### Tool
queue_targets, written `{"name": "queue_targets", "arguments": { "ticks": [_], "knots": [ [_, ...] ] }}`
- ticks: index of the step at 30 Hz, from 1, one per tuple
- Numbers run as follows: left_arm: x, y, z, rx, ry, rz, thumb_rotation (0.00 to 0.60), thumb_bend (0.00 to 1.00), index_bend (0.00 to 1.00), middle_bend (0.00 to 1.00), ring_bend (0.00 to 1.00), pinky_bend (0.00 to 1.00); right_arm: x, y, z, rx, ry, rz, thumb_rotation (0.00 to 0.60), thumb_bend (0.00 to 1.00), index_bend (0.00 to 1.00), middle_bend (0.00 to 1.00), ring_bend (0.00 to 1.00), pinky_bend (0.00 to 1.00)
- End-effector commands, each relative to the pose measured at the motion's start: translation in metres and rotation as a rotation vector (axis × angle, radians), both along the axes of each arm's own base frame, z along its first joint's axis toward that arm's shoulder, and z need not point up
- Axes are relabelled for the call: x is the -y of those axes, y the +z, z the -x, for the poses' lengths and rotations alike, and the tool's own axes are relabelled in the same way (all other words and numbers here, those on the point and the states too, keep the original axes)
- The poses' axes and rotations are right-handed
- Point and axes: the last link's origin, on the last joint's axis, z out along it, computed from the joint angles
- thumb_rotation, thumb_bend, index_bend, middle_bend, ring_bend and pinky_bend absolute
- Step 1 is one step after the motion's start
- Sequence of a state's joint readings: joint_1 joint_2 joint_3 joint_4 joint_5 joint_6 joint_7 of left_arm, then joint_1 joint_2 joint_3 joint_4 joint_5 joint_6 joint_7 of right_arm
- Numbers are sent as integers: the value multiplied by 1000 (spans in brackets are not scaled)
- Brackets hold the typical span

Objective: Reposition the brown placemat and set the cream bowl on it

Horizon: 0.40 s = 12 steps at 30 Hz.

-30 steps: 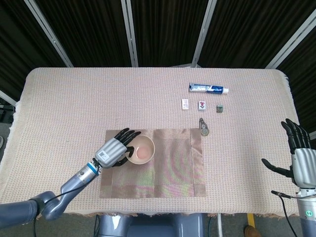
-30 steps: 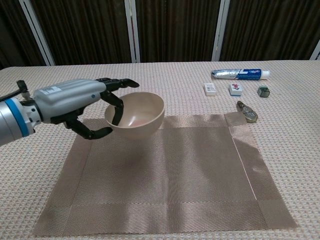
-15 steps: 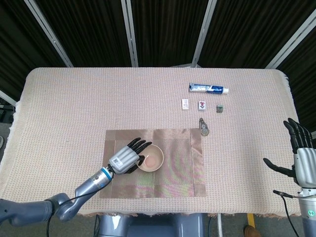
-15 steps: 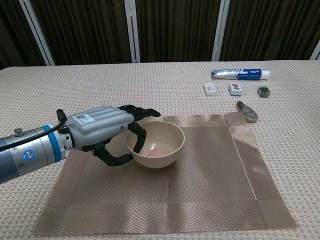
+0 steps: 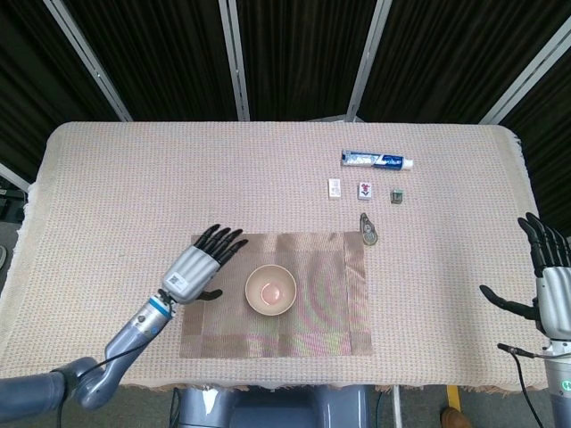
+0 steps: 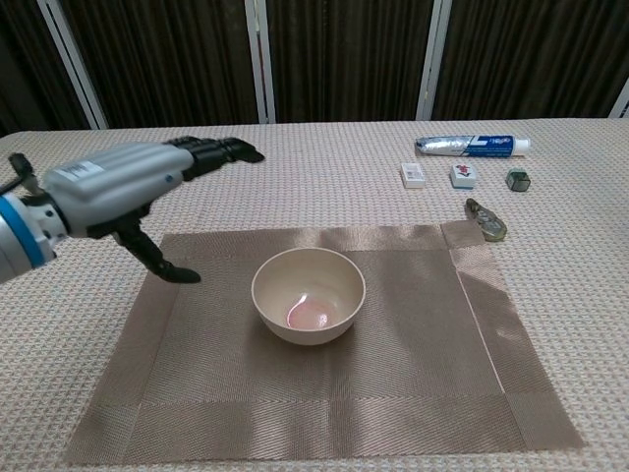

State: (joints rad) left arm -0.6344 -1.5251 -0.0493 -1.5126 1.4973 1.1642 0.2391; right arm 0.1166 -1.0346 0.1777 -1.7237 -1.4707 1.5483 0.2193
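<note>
Both hands hold nothing. Cream bowl [image 5: 270, 290] [image 6: 308, 294] sits upright on the brown placemat [image 5: 317, 303] [image 6: 413, 364], roughly centre of the mat, slightly left of middle in the head view. Left hand [image 5: 198, 267] [image 6: 128, 187] is beside the bowl on its left, apart from it, fingers spread and extended, thumb pointing down toward the mat; it hangs over the mat's left edge, not touching the bowl. Right hand [image 5: 551, 290] is well apart at the far right edge of the desk [image 5: 134, 178], fingers splayed, nothing in it; chest view doesn't show it. Placemat lies flat at the near-centre of the desk. Toothpaste tube [image 5: 376, 160] [image 6: 472, 146], three small tiles [image 5: 364, 190] [image 6: 462, 175] and a small metal object [image 5: 369, 229] [image 6: 487, 220] lie beyond the mat's right corner; the metal object just touches the mat's edge.
</note>
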Motion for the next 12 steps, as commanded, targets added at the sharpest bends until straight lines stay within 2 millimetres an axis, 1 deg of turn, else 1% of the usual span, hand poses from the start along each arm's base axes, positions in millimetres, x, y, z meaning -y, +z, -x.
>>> {"name": "queue_targets", "arguments": {
  "ticks": [1,4,5,6,9,12],
  "knots": [
    [11,56,33,12,134,-183,600,0,0,0,0,0,-1,2,1,-2,0,-2,600,0,0,0,0,0],
    [27,89,57,7,239,-290,600,0,0,0,0,0,-2,3,2,-21,-4,1,600,0,0,0,0,0],
    [30,94,61,9,259,-304,600,0,0,0,0,0,-2,3,2,-26,-6,0,600,0,0,0,0,0],
    [41,108,71,11,316,-343,600,0,0,0,0,0,-2,2,3,-42,-13,-3,600,0,0,0,0,0],
    [62,132,85,-8,388,-400,600,0,0,0,0,0,0,2,7,-87,-34,-5,600,0,0,0,0,0],
    [76,145,94,-4,441,-428,600,0,0,0,0,0,0,3,10,-119,-51,-4,600,0,0,0,0,0]
  ]
}}
